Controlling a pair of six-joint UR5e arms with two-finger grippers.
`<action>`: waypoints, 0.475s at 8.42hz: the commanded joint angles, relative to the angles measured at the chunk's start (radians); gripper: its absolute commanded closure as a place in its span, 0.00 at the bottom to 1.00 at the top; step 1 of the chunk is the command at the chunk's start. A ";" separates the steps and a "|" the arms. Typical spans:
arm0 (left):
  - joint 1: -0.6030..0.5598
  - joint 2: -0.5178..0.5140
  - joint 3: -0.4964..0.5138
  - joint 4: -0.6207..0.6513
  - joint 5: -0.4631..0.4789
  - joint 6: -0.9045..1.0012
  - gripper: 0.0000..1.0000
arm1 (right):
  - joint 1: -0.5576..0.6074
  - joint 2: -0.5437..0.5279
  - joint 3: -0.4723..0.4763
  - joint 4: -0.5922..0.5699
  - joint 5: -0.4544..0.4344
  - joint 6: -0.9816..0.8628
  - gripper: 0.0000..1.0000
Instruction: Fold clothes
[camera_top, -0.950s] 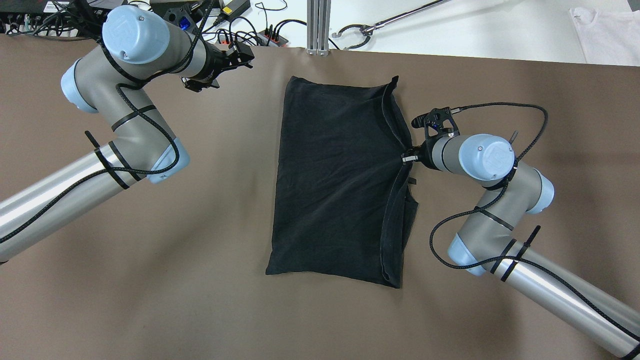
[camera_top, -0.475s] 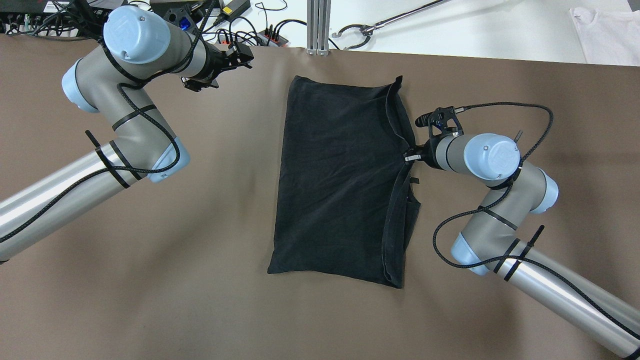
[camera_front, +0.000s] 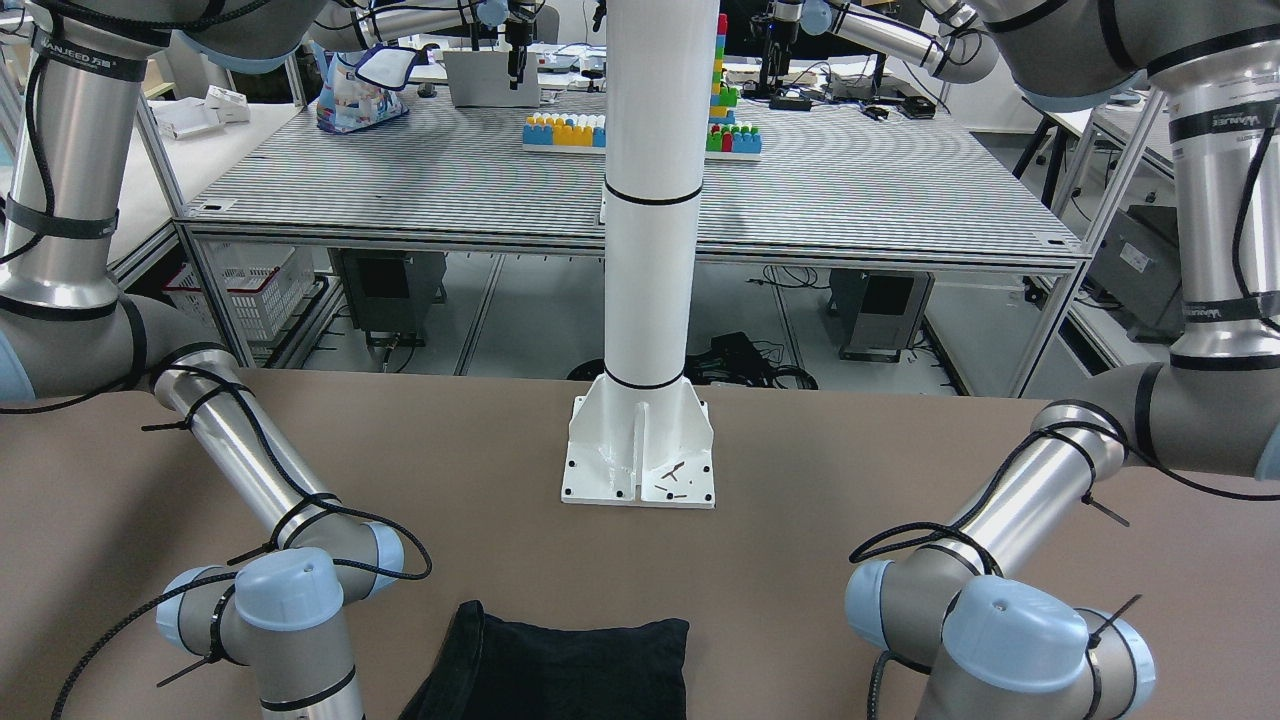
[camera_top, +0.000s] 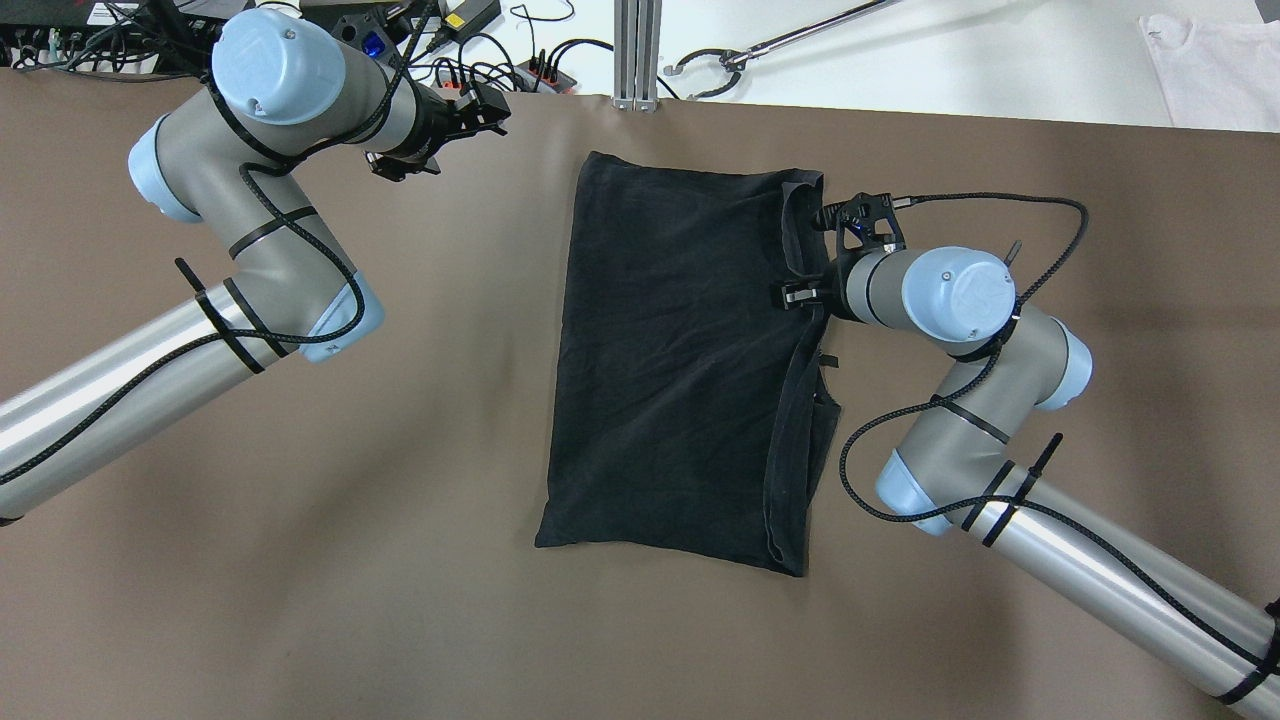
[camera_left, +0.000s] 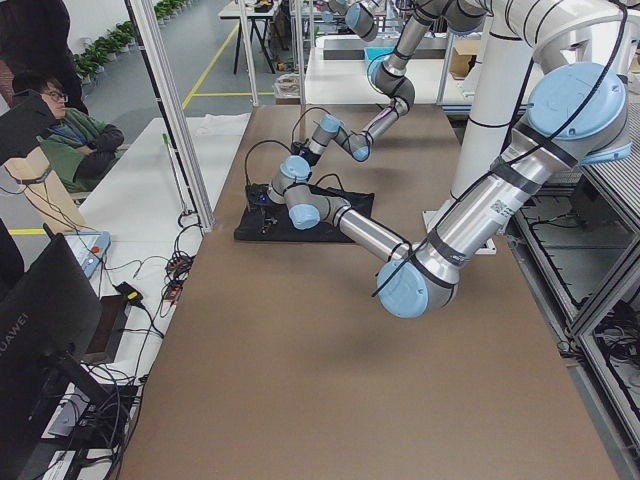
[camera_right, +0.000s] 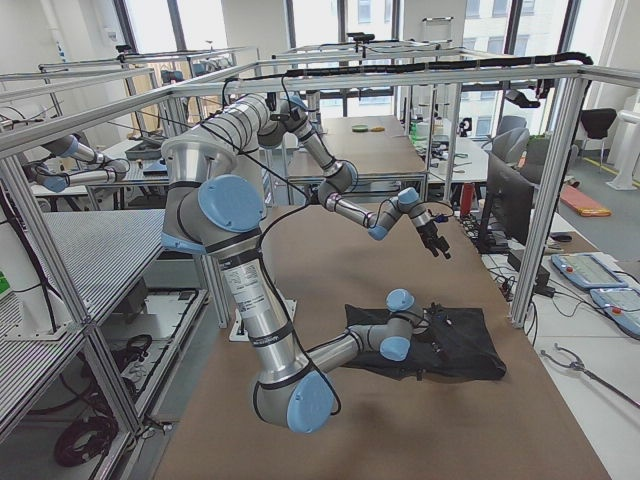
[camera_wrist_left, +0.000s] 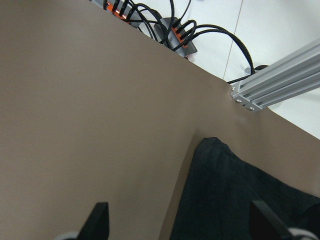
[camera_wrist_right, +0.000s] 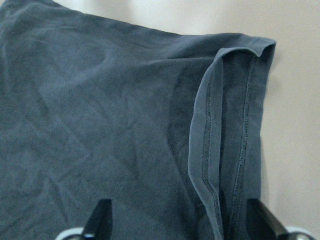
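Table (camera_top: 300, 560): a wide brown surface that carried both arms' reach and the cloth.
White pillar (camera_front: 650, 250): stood upright at the robot's side of the table, its bolted base plate flat on the brown top.
Left arm (camera_top: 250, 230): reached toward the far edge of the table, bent at the elbow, well apart from the cloth.
Right arm (camera_top: 1000, 470): bent in from the robot's right, with its wrist over the cloth's right border.
Clothes (camera_top: 680, 360): one dark rectangle lay flat in the middle of the table, long side running from the far edge back toward the robot. Along its right side a hemmed strip lay doubled over, and near the far right corner the hem curled up off the layer beneath.
Person (camera_left: 70, 130): sat beyond the table's end in the left side view.
Aluminium post (camera_top: 636, 50): stood at the far table edge, near the cloth's far left corner.
Power strip (camera_wrist_left: 172, 37): lay off the table's far edge with black cables plugged in.
Left gripper (camera_wrist_left: 180, 227): released, fingers (camera_wrist_left: 100, 220) spread wide over bare table, just beside the cloth's far left corner and holding nothing.
Right gripper (camera_top: 793, 295): released, fingers (camera_wrist_right: 102, 215) spread apart above the fabric beside the raised hem, nothing pinched between them.
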 joint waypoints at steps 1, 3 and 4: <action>0.000 -0.023 0.024 -0.003 0.000 0.000 0.00 | -0.007 0.068 -0.115 -0.005 -0.046 -0.003 0.06; 0.000 -0.053 0.059 -0.004 0.000 -0.002 0.00 | 0.007 0.060 -0.115 -0.038 -0.043 -0.071 0.06; 0.000 -0.054 0.059 -0.006 0.000 -0.002 0.00 | 0.013 0.046 -0.114 -0.037 -0.038 -0.079 0.06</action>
